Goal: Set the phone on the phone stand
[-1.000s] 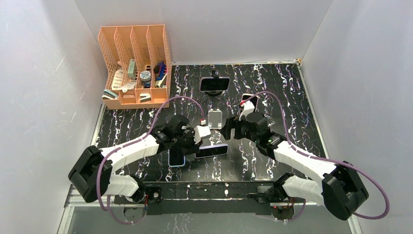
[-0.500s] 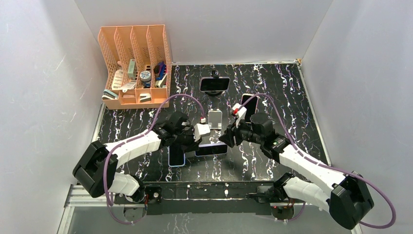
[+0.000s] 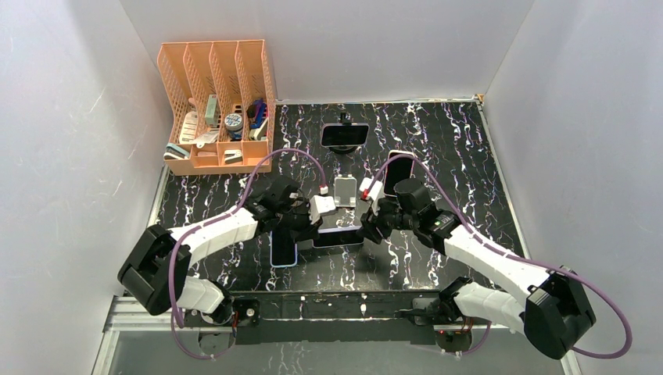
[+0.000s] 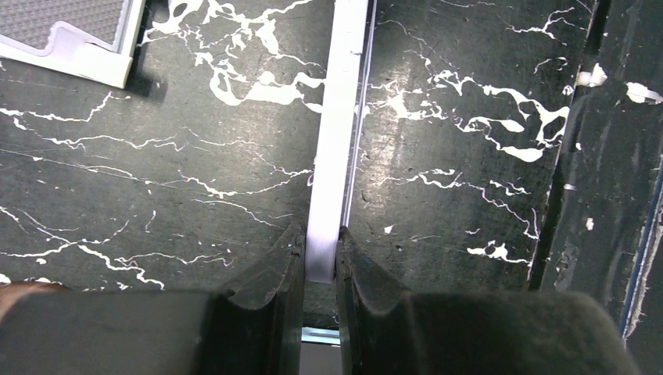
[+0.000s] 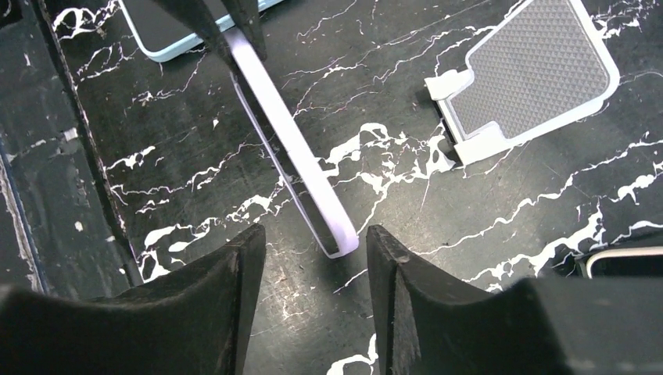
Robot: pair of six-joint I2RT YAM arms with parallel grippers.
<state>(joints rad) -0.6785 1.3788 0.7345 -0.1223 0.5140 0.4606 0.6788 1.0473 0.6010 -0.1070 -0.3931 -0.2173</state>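
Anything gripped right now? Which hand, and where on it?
The left hand pinches the phone across its flat faces, near one end. The right hand straddles the other end, open and not touching.

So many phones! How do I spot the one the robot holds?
On the black marbled table, find the empty white phone stand in the middle. Just below it in the overhead view is the lilac phone, pinched in the left end effector. It is tipped up on its thin edge; the light-blue phone beside it lies flat.
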